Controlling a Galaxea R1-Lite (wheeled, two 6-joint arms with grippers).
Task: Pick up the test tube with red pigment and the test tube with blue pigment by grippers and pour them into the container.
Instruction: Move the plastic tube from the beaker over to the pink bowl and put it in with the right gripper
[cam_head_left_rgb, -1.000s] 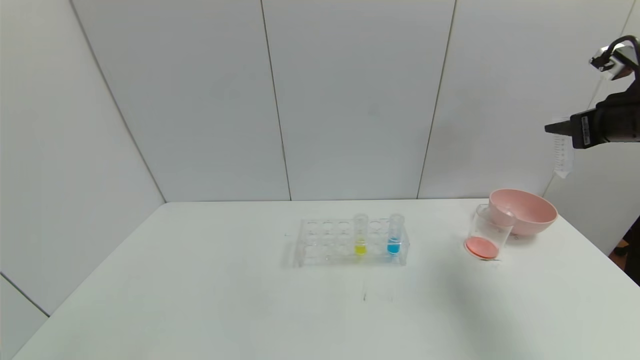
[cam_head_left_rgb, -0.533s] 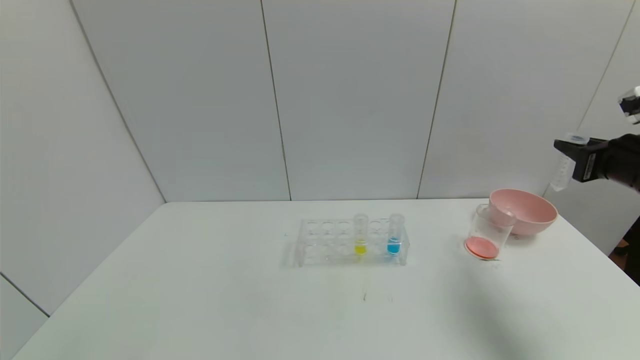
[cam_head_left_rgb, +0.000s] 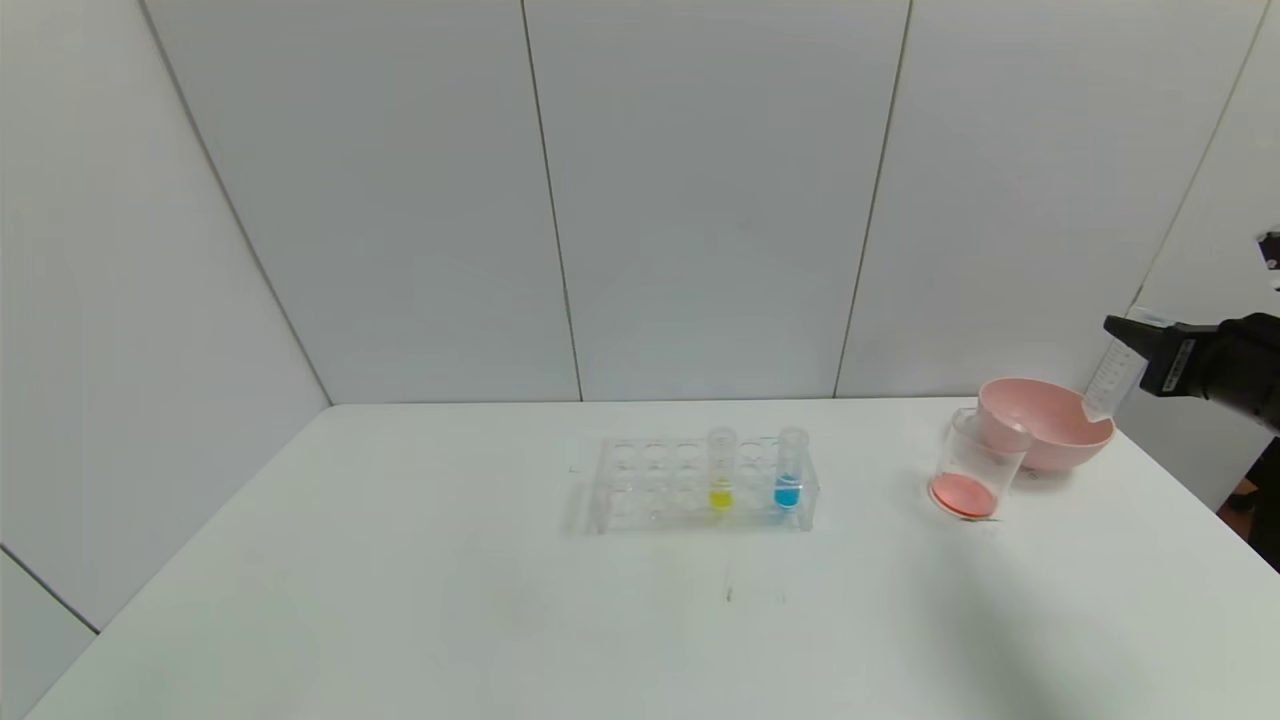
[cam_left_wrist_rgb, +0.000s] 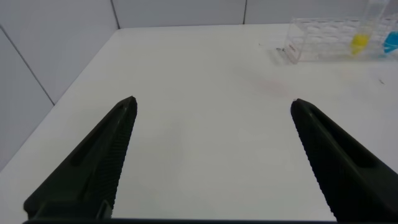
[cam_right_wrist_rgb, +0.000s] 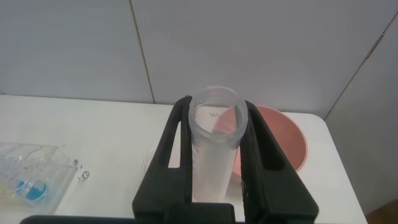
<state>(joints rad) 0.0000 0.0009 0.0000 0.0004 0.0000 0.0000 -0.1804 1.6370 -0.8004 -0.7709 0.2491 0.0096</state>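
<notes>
My right gripper (cam_head_left_rgb: 1125, 335) is shut on an empty clear test tube (cam_head_left_rgb: 1108, 378) and holds it tilted, its bottom just over the far right rim of the pink bowl. In the right wrist view the fingers (cam_right_wrist_rgb: 176, 134) clamp that tube (cam_right_wrist_rgb: 211, 155) near its mouth. No tube holding red liquid shows. The container, a clear beaker (cam_head_left_rgb: 975, 465), stands upright in front of the bowl with orange-red liquid in its bottom. The test tube with blue pigment (cam_head_left_rgb: 789, 470) stands upright in the rack. My left gripper (cam_left_wrist_rgb: 213, 102) is open and empty over bare table, far from the rack.
The pink bowl (cam_head_left_rgb: 1050, 420) sits at the table's far right, behind the beaker. The clear tube rack (cam_head_left_rgb: 650, 485) stands mid-table and also holds a yellow-liquid tube (cam_head_left_rgb: 721, 470). White wall panels close off the back and right.
My right gripper has come down with the empty tube, from high at the right edge to just above the pink bowl. The rack, beaker and bowl have not moved.
</notes>
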